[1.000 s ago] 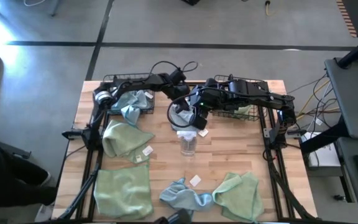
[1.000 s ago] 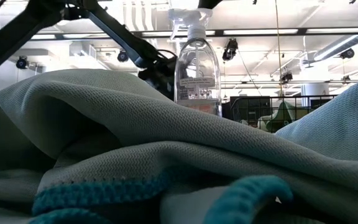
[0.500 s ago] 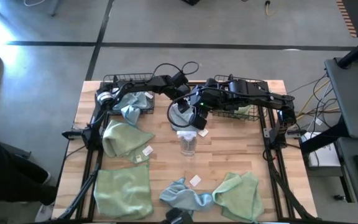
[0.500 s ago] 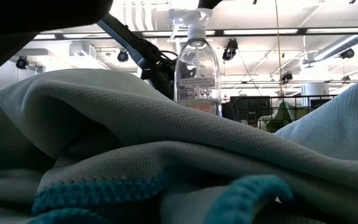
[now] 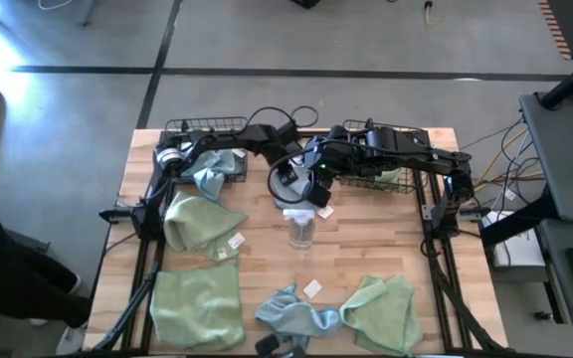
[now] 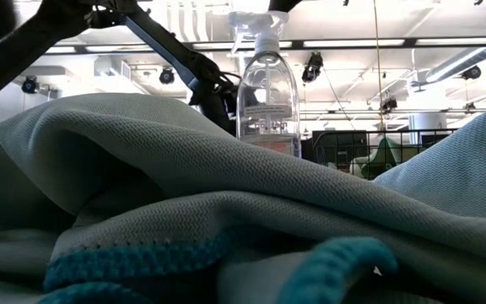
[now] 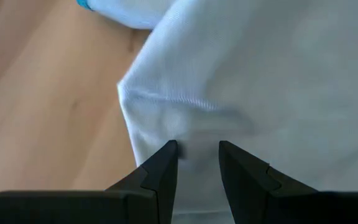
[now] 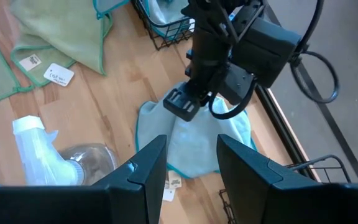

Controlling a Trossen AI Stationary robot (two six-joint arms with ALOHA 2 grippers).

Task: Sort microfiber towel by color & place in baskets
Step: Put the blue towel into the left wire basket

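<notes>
My left gripper (image 7: 194,152) hung with fingers slightly spread at the folded edge of the light blue towel (image 8: 194,140), which lay on the table (image 5: 257,244) between the two baskets (image 5: 202,149), my right gripper (image 8: 188,158) spread above.

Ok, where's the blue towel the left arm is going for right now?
In the high view the light blue towel lies at the table's middle back, between the two baskets, just behind the spray bottle. The left gripper is down on it.
</notes>
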